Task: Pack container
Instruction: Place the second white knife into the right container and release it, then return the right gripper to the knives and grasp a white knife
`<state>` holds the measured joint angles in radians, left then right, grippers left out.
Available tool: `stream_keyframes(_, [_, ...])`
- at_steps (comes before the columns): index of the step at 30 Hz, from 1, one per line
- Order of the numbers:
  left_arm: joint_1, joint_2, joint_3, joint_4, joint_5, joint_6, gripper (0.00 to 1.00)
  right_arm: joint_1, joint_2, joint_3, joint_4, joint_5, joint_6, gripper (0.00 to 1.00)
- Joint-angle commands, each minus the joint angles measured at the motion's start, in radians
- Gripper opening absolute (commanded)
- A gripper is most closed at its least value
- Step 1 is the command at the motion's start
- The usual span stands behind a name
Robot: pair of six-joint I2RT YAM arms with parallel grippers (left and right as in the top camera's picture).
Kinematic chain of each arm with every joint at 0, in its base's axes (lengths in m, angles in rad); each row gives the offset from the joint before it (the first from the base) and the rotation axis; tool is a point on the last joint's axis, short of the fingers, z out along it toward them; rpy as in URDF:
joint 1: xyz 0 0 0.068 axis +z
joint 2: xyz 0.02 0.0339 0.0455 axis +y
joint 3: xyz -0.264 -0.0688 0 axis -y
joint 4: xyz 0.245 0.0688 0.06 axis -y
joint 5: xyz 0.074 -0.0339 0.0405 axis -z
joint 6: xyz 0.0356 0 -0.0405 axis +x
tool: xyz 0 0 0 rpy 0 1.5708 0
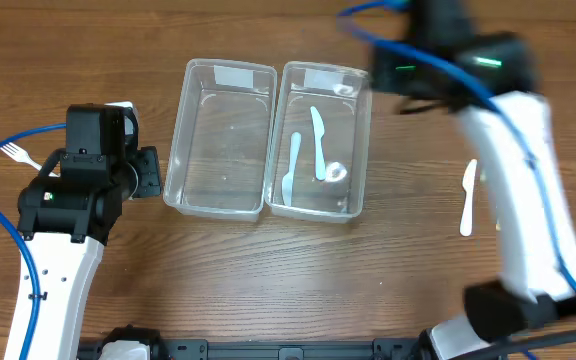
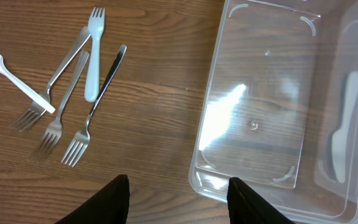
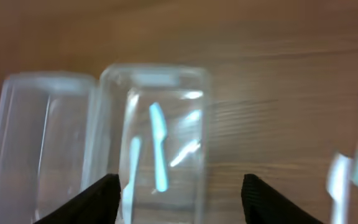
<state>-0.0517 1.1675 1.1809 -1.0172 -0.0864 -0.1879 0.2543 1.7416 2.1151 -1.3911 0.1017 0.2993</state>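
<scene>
The task looked partly done. Two clear tubs sat side by side on the counter. The empty tub lay just ahead and to the right of the left pincer. The filled tub lay below and ahead of the right pincer, a little to its left. That second tub already held a pale blue knife and a second pale utensil beside it. The right pincer stood wide open above it with nothing between its fingers, which suggested it had no load and was free for another pick. A white plastic utensil lay loose on the counter, off to that pincer's right and well apart from the tubs. The left pincer was also parted about halfway and empty, with bare wood showing between its fingers. Ahead of it and to its left lay a loose cluster of forks: a pale plastic fork, a white plastic fork, and three metal forks overlapping one another. None of these was packed yet, so by this view most of the cutlery remained, and one tub was not yet used at all.
</scene>
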Motion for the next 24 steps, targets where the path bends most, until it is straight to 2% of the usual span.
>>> stream_keyframes(1, [0.003,-0.001,0.023,-0.001,0.009,0.008,0.52,-0.188,-0.068,0.021,-0.068,0.016,0.043,0.71])
stream_keyframes(6, [0.003,-0.001,0.023,-0.001,0.009,0.008,0.57,-0.381,-0.059,-0.035,-0.156,-0.037,-0.047,0.76])
stream_keyframes(11, [0.003,-0.001,0.023,-0.003,0.009,0.008,0.66,-0.489,-0.055,-0.237,-0.101,-0.083,-0.096,0.79])
stream_keyframes(17, [0.003,-0.001,0.023,-0.003,0.009,0.008,0.8,-0.525,-0.054,-0.606,0.114,-0.107,-0.174,0.84])
stream_keyframes(21, [0.003,-0.001,0.023,0.003,0.009,0.008,0.81,-0.525,-0.05,-0.796,0.259,-0.105,-0.215,0.93])
stream_keyframes(24, [0.003,-0.001,0.023,0.002,0.009,0.008,0.81,-0.525,-0.037,-0.893,0.332,-0.104,-0.227,0.93])
